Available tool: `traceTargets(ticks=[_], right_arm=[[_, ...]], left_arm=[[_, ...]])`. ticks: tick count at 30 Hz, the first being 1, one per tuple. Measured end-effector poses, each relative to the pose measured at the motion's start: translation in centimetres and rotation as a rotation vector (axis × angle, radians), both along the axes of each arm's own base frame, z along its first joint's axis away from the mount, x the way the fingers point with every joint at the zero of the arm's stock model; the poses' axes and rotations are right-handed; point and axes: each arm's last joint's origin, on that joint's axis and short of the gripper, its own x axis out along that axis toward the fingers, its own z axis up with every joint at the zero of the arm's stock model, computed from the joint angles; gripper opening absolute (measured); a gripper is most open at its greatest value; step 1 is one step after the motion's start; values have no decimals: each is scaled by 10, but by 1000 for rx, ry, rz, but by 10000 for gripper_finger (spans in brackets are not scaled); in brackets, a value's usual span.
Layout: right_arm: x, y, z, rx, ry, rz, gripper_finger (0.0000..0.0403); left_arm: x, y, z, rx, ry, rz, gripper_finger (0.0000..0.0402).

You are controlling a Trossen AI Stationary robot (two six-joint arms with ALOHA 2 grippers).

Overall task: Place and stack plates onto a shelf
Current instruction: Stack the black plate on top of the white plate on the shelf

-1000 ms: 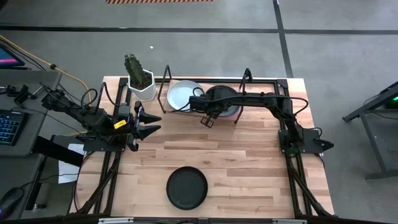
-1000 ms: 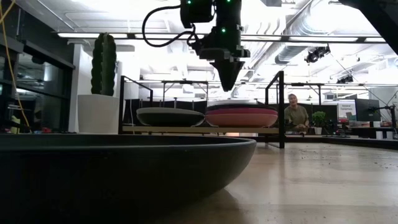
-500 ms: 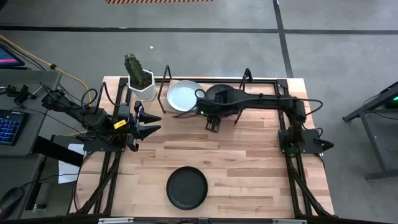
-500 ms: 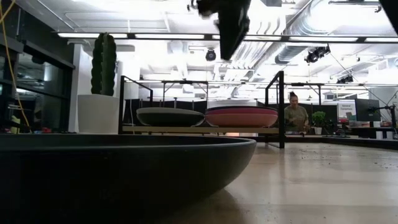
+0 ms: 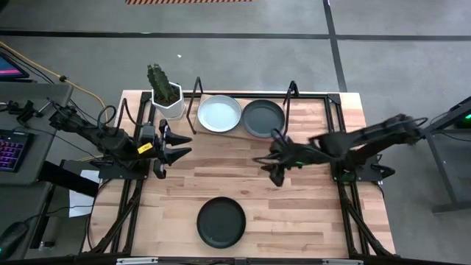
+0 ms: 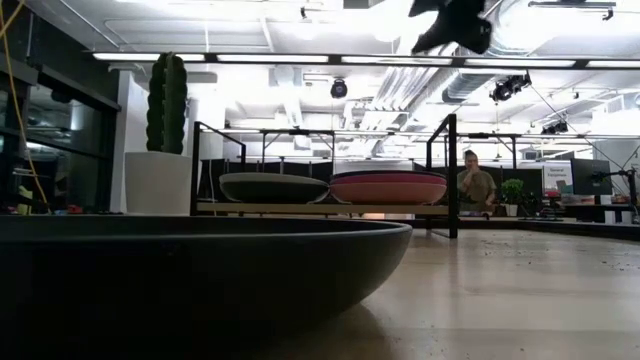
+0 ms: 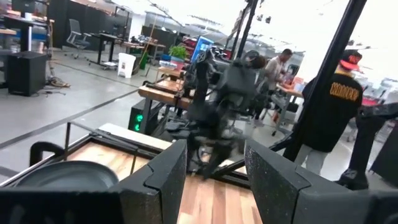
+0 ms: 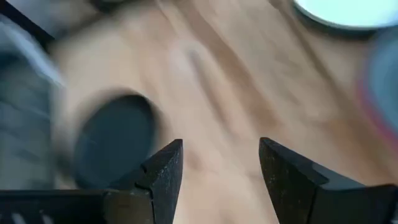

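Note:
On the shelf [image 5: 288,96] at the table's far side, a pale plate [image 5: 218,114] tops the left stack [image 6: 273,187]. A dark grey plate [image 5: 263,118] tops the right stack of pink and magenta plates [image 6: 388,187]. A black plate [image 5: 221,222] lies flat on the tabletop near the front edge, and fills the low view's foreground [image 6: 200,280]. My right gripper [image 5: 274,171] hangs open above the table's middle, between shelf and black plate [image 8: 115,140], touching nothing. My left gripper [image 5: 180,145] waits open at the left side.
A potted cactus [image 5: 165,92] stands at the shelf's left end. Bare wood lies between the shelf and the black plate. People [image 7: 329,106] stand in the room beyond the table. A desk with a keyboard [image 5: 11,147] is left of the table.
My right gripper has drawn back from over the shelf's right stack, rising and moving toward the table's near and right edges. The dark grey plate, which the arm covered before, now shows lying on top of the right stack.

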Motion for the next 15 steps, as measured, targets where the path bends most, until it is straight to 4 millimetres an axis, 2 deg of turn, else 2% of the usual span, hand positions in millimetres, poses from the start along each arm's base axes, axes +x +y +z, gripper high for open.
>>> traceTargets(ticks=[3,6,10,15], right_arm=[[-15,9,-3,105,-236,-34,193],[-24,13,-4,138,-386,-62,193],[-26,14,-3,136,-420,-69,193],[-19,18,-1,158,-404,-28,193]], left_arm=[[2,-1,-1,3,7,3,152],[5,-2,-4,8,22,27,152],[10,-4,-7,15,38,43,152],[15,-7,-10,22,54,43,152]])
